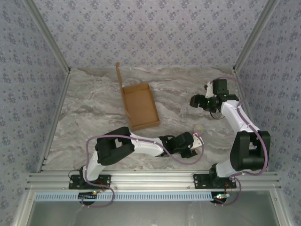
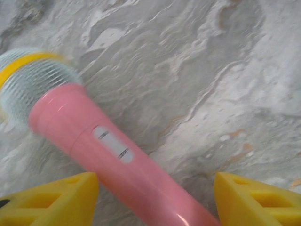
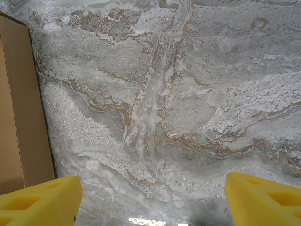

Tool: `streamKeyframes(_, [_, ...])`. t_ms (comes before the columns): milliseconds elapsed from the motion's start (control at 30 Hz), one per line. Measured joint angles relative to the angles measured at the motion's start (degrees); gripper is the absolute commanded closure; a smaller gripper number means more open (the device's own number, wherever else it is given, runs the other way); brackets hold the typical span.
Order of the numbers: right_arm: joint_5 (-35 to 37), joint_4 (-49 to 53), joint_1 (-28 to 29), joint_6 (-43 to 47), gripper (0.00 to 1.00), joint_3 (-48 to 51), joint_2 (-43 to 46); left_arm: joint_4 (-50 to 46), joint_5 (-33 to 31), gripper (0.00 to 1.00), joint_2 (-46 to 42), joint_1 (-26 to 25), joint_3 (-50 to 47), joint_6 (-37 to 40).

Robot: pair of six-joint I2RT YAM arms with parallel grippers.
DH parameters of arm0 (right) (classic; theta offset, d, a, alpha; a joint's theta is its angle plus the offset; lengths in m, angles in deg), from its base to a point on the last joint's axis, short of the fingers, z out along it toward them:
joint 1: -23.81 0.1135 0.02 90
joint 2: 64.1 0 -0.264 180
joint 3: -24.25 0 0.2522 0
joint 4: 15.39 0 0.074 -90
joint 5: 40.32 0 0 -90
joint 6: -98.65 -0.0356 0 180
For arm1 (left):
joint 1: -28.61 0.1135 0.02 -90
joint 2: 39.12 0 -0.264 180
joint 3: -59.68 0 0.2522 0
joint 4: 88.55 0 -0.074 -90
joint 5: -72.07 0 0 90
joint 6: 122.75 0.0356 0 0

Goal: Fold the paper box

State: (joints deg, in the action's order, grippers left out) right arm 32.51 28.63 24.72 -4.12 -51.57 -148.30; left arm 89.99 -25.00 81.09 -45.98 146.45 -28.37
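Left gripper (image 2: 156, 175), jaws apart, straddles pink microphone (image 2: 94, 141), presumably about to grasp it; right gripper (image 3: 154, 178), likewise spread, poised beside paper box (image 3: 19, 103), frame left.

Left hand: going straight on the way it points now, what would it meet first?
Probably the pink plastic toy microphone lying between the left hand's yellow fingers; beyond it, the grey marbled table.
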Motion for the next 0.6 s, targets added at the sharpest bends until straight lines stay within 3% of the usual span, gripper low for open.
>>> streamKeyframes(167, [0.00, 0.00, 0.20, 0.02, 0.19, 0.00, 0.00, -1.01, -0.92, 0.37, -0.70, 0.90, -1.25, -0.98])
streamKeyframes(600, [0.11, 0.04, 1.29, -0.02, 0.19, 0.22, 0.09, -1.81, 0.24, 0.65, -0.74, 3.82, -2.56, -2.80])
